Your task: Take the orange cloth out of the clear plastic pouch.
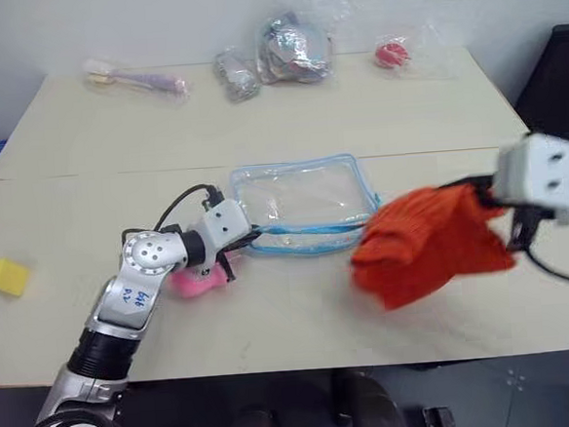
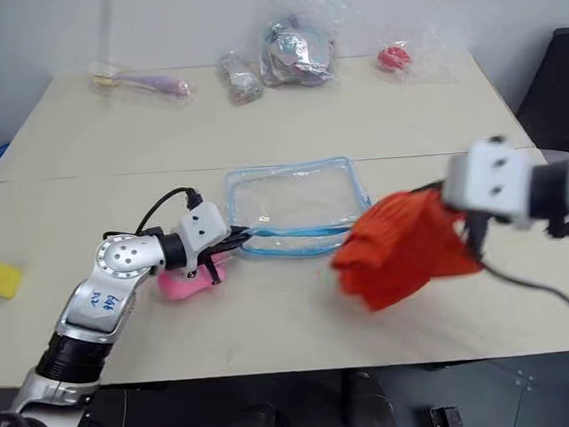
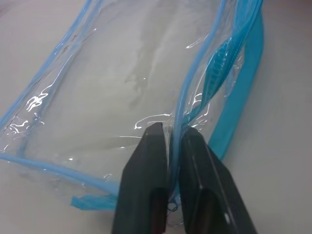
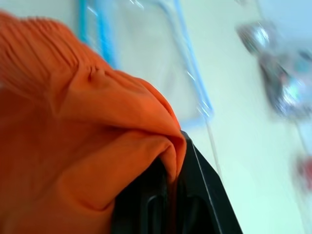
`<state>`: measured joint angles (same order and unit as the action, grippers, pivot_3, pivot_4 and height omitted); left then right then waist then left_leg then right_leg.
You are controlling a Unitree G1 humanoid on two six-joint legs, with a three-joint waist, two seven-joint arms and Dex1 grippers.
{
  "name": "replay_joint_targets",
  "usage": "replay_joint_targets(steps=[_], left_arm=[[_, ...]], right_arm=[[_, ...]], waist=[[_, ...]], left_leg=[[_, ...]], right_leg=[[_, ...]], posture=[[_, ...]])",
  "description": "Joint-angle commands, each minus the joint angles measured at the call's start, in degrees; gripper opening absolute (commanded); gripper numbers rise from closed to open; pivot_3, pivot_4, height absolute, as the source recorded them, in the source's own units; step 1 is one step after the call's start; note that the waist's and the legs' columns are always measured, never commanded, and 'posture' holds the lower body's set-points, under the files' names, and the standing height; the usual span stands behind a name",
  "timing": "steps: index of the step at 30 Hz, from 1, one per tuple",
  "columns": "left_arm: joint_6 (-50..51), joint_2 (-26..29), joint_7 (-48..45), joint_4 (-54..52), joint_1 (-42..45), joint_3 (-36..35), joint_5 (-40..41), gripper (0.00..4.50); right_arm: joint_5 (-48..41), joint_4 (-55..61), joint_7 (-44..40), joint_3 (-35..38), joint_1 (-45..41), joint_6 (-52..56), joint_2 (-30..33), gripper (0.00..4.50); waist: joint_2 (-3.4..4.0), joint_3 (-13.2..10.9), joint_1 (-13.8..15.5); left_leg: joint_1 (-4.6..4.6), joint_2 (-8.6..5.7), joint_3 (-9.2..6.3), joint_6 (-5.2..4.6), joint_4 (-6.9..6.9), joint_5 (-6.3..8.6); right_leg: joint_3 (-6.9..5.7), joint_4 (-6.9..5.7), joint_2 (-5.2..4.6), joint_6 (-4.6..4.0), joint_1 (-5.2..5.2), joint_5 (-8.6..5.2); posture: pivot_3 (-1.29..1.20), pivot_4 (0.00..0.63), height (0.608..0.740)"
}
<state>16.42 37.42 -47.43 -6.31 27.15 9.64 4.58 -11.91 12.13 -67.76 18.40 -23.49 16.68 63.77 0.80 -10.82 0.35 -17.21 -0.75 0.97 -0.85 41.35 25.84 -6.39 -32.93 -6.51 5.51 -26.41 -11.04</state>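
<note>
Now the right gripper (image 4: 173, 195), clamping the orange cloth (image 1: 423, 243), is needing to carry it clear toward the worktop's (image 1: 272, 312) right edge while the left gripper (image 3: 170, 139) is pinching the clear plastic pouch's (image 1: 303, 198) rim, pinning it steady.

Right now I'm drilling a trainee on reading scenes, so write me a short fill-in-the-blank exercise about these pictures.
1. The right gripper is shut on the ____ cloth.
2. The clear plastic pouch has ____ zipper edging.
3. The left gripper pinches the edge of the ____.
4. The pink plush toy lies on the table right by the robot's ____ arm.

Missing words: orange; light-blue; pouch; left
</note>
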Motion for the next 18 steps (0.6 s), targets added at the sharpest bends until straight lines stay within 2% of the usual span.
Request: replay_joint_targets(steps=[1,4,8,13,18], left_arm=[[-3.5,1.7,-2.9,-2.4,-0.6,-1.4,1.1,1.66],[-3.3,1.4,-4.1,-3.0,-0.3,-2.3,2.8,2.62],[-0.9,1.0,-5.6,-5.8,0.2,-3.1,6.2,2.62],[6.9,2.5,-9.1,-12.1,0.2,-5.7,14.2,2.62],[16.6,5.5,-12.0,-16.1,0.8,-9.7,23.4,2.62]], right_arm=[[4.7,-10.4,7.1,1.7,0.1,-6.5,-0.4,0.00],[9.9,-19.2,13.2,-0.2,5.5,-14.2,-2.3,0.00],[16.3,-28.1,21.8,-3.3,10.7,-22.0,-5.0,0.00],[28.3,-40.3,35.1,-9.2,15.1,-39.1,-1.8,0.00],[30.8,-47.5,40.9,-11.2,14.1,-45.9,0.0,0.00]], waist=[[0.00,0.0,0.1],[0.00,0.0,0.6],[0.00,0.0,0.8],[0.10,0.0,0.7],[0.10,0.0,0.1]], left_leg=[[0.01,-0.01,0.02,0.00,0.00,0.00],[-0.01,-0.02,0.03,-0.02,0.01,-0.01],[-0.01,-0.03,0.12,-0.04,0.00,-0.02],[0.01,-0.04,0.26,-0.08,-0.03,-0.05],[0.04,0.11,0.32,-0.06,-0.05,-0.06]], right_leg=[[0.00,-0.01,-0.01,0.00,0.00,0.00],[-0.02,0.00,-0.02,0.00,0.00,0.00],[0.01,-0.01,-0.02,0.03,0.00,0.02],[0.21,-0.02,-0.04,0.10,0.01,0.05],[0.29,-0.02,-0.02,0.10,0.09,0.05]], posture=[[0.00,0.150,0.740],[0.00,0.150,0.740],[0.00,0.150,0.740],[0.00,0.150,0.740],[0.00,0.150,0.740]])
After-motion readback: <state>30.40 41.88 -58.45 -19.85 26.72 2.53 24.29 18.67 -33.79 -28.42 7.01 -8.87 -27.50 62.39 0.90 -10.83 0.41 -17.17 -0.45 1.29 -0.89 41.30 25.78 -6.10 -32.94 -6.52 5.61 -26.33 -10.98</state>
